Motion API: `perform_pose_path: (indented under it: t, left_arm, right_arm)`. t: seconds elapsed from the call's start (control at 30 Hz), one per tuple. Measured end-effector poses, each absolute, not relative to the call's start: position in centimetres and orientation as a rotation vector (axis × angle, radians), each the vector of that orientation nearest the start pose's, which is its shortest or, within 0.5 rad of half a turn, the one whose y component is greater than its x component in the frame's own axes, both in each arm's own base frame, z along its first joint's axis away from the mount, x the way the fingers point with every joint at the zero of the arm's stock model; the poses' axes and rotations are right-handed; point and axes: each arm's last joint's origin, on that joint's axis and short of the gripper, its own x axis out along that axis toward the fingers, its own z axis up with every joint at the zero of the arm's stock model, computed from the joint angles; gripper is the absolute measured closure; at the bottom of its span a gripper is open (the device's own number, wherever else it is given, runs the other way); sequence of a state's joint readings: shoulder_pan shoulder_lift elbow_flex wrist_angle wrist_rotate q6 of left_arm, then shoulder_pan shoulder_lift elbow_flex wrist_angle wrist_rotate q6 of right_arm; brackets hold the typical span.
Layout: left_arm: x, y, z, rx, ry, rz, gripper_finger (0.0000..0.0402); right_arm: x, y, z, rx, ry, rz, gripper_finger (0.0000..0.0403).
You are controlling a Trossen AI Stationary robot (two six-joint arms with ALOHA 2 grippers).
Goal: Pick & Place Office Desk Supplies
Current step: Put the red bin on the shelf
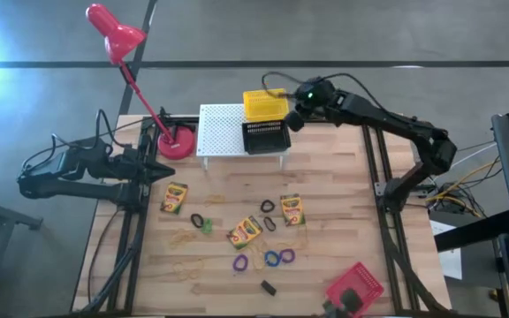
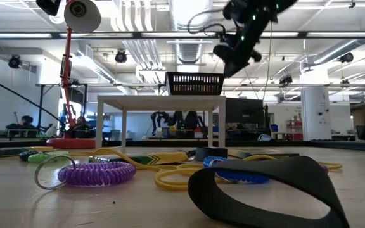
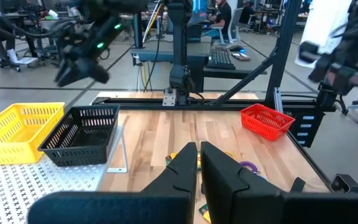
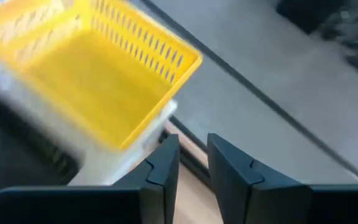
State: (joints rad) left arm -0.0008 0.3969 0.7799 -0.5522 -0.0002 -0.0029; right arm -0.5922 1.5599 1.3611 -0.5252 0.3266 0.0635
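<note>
Three yellow-and-green crayon boxes [image 1: 174, 197] [image 1: 291, 209] [image 1: 245, 231] lie flat on the wooden table. Around them lie tan rubber bands [image 1: 184, 238], a green loop [image 1: 206, 226], black loops [image 1: 269, 215], a purple loop [image 1: 240, 262] [image 2: 97, 172], blue loops [image 1: 277, 258] and a small black band [image 1: 268, 286]. My right gripper [image 1: 297, 117] [image 4: 193, 155] hangs in the air beside the yellow basket [image 1: 265, 104] [image 4: 86, 68], its fingers a narrow gap apart and empty. My left gripper [image 1: 164, 168] [image 3: 199, 163] waits shut at the table's left edge, next to the lamp base.
A white perforated rack [image 1: 222, 129] stands at the far edge and carries the yellow basket and a black basket [image 1: 265, 137] [image 3: 82, 134]. A red desk lamp [image 1: 177, 143] stands left of the rack. A red basket [image 1: 354, 286] [image 3: 266, 120] sits at the near right corner.
</note>
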Motion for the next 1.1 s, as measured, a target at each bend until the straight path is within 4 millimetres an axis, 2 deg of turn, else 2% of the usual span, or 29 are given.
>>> perform_pose_path:
  t: [0.1, 0.23, 0.5, 0.67, 0.73, 0.83, 0.93, 1.1]
  left_arm:
    - [7.7, 0.0, 33.6, -0.003, 0.169, -0.001, 0.0374]
    - [7.7, 0.0, 33.6, -0.002, 0.169, -0.001, 0.0374]
    - [7.7, 0.0, 33.7, -0.002, 0.169, -0.001, 0.0374]
    - [7.7, 0.0, 33.6, 0.001, 0.169, -0.001, 0.0374]
    - [7.7, 0.0, 33.6, 0.001, 0.169, -0.001, 0.0374]
    - [7.7, 0.0, 33.6, 0.001, 0.169, -0.001, 0.0374]
    - [7.7, 0.0, 33.7, 0.001, 0.169, -0.001, 0.0374]
    - [7.7, 0.0, 33.6, 0.001, 0.169, -0.001, 0.0374]
  right_arm:
    - [27.3, -21.9, 30.5, 0.227, 0.603, -0.848, 0.0339]
    - [27.1, -23.0, 29.3, 0.268, 0.608, -0.848, 0.0351]
    - [28.2, -22.3, 29.1, 0.268, 0.609, -0.698, 0.0364]
    - [27.6, -21.0, 30.9, 0.196, 0.594, -0.764, 0.0365]
    - [27.2, -19.6, 31.6, 0.171, 0.624, -0.758, 0.0365]
    - [26.8, -16.0, 32.6, 0.168, 0.700, -0.676, 0.0365]
    - [26.4, -10.9, 32.5, 0.175, 0.818, -0.625, 0.0365]
    - [24.7, -1.6, 31.0, 0.213, 0.942, -0.527, 0.0365]
